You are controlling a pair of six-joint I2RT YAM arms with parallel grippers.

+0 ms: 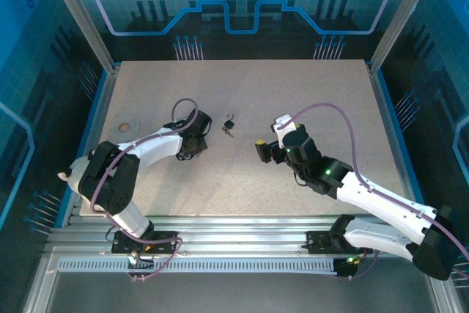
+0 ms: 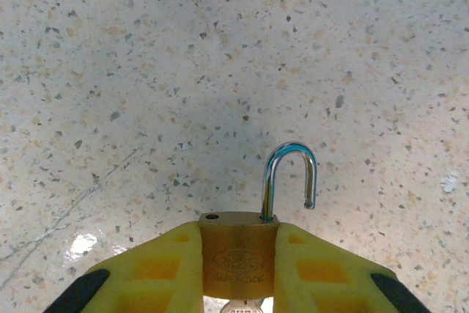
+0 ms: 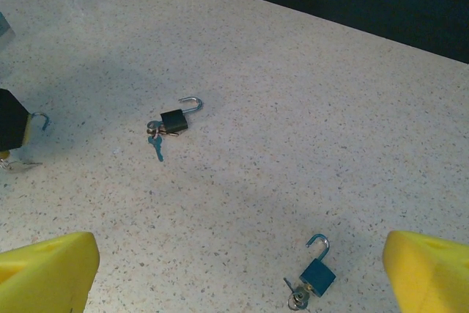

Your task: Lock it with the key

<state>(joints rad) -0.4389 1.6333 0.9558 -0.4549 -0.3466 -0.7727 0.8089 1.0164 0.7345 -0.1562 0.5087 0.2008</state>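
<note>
- The brass padlock point(image 2: 236, 243) sits clamped between the yellow fingers point(image 2: 165, 258) of your left gripper point(image 2: 238, 263), which touch both sides of its body.
- Its shackle point(image 2: 289, 177) stands open: one leg is seated in the body and the free end hangs clear of its hole.
- A sliver of silver metal shows under the body at the lower edge of the left wrist view, too little to tell what it is.
- You can see the held padlock low over the table point(image 1: 308, 93), left of the middle and about midway between the near and far edges. You cannot tell whether it touches the surface.
- A dark padlock point(image 3: 174, 120), shackle open, lies near the table's middle, just right of your left gripper, with a blue key point(image 3: 155, 149) at its base.
- A bluish padlock point(image 3: 316, 275), also open, lies close in front of your right gripper point(image 3: 240, 262) with keys at its base.
- Your right gripper is spread wide with nothing between its fingers, and hangs right of the table's middle.
- A pale disc point(image 1: 127, 127) lies near the left edge.
</note>
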